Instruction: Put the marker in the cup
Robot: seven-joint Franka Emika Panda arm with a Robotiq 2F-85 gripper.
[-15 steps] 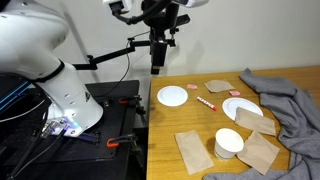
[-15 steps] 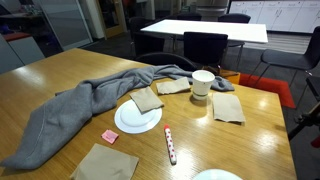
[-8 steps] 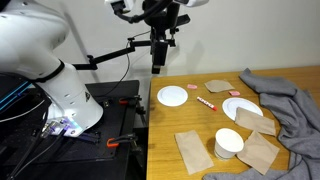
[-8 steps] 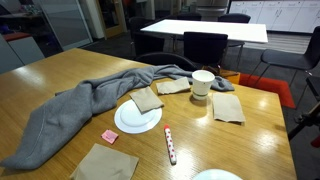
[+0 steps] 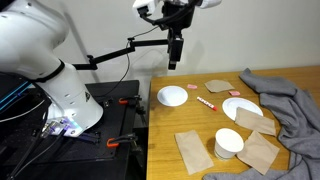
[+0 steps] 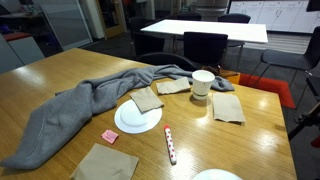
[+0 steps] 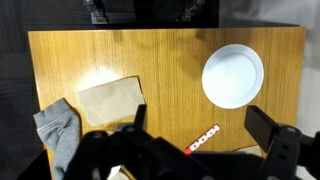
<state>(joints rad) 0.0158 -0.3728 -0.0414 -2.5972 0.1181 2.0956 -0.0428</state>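
Observation:
The marker (image 5: 206, 102), a short red-and-white stick, lies flat on the wooden table (image 5: 190, 120) between two white plates. It also shows in an exterior view (image 6: 170, 145) and in the wrist view (image 7: 202, 138). The cup (image 5: 229, 143), a white paper cup, stands upright near the table's front edge and shows at the far side in an exterior view (image 6: 203, 83). It is mostly hidden behind my gripper in the wrist view. My gripper (image 5: 174, 55) hangs high above the table's far edge, open and empty. In the wrist view its fingers (image 7: 198, 115) are spread wide above the marker.
A white plate (image 5: 173, 96) lies by the table's edge and another (image 5: 241, 108) carries tan paper. Tan paper pieces (image 5: 191, 150) lie around the cup. A grey cloth (image 5: 285, 100) is heaped on one side. A small pink piece (image 6: 110, 136) lies near a plate.
My arm has moved sideways, to the right in the exterior view, and now hangs over the table's edge. The marker, cup and plates have not moved.

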